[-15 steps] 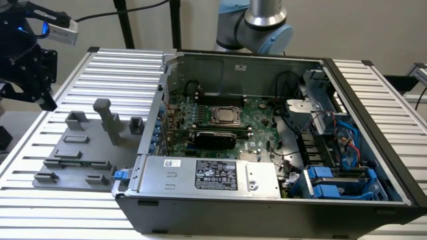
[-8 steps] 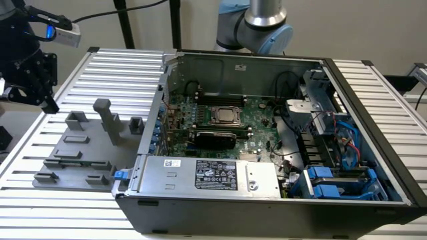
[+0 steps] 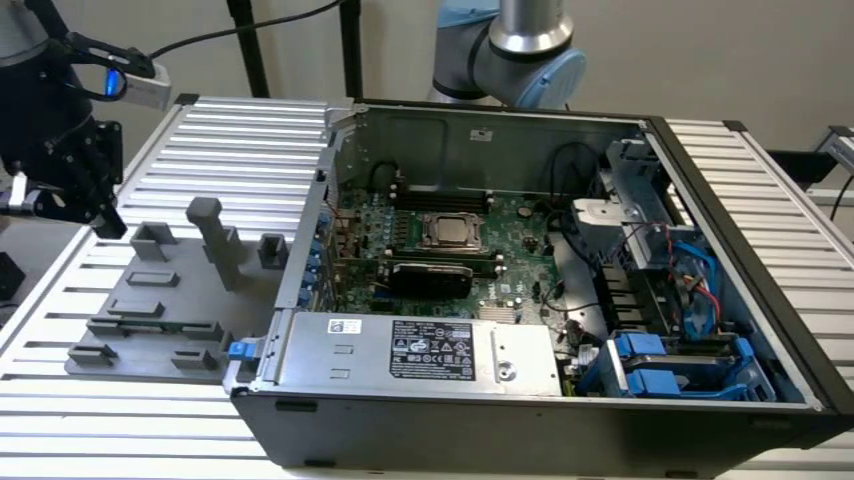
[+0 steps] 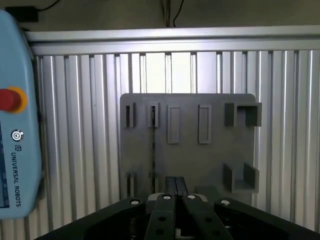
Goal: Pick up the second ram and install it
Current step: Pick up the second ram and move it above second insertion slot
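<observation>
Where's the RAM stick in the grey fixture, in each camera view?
Exterior view: the second ram stands on edge in the grey fixture plate, at the exterior view's left, beside the computer case.
Wrist view: seen edge-on, a thin dark line running across the plate.
Shared landmark: the grey fixture plate.

A table (image 3: 254, 130) of ribbed, silver aluminium profiles spans the scene, its long grooves catching soft, even light without hard shadows. Behind the table rises a plain, pale beige wall (image 3: 707, 50), bare and matt. Between the table's back edge and that wall stand two black upright posts (image 3: 244, 45), and a dark cable (image 3: 200, 38) loops past them. In the wrist view the table (image 4: 295, 125) ends at a smooth rail, with a dim brown surface (image 4: 100, 12) beyond it.
</observation>
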Tool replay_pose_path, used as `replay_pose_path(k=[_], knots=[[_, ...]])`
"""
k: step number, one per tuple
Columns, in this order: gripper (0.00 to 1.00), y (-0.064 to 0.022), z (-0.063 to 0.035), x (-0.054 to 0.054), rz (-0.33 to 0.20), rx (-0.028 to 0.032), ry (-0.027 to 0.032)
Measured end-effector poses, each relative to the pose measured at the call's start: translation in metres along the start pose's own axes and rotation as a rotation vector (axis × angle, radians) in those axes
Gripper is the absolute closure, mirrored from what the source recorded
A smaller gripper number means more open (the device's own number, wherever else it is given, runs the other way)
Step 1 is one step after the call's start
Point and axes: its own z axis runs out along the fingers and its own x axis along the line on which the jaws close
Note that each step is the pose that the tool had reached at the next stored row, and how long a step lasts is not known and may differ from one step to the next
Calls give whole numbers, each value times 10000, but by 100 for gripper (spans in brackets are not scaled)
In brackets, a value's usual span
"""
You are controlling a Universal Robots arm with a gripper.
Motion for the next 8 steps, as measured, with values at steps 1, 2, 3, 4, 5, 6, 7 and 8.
replay_pose_path(k=[1, 2, 3, 4, 5, 6, 7, 8], knots=[[88, -1, 18, 0, -15, 1, 5], [82, -1, 37, 0, -29, 0, 11], [76, -2, 54, 0, -41, 0, 15], [76, -2, 73, 0, -52, 1, 18], [70, -1, 92, -1, -58, 1, 21], [64, -1, 111, -1, -64, 2, 23], [64, -1, 128, -1, -69, 1, 26], [64, -1, 147, -2, -74, 2, 28]])
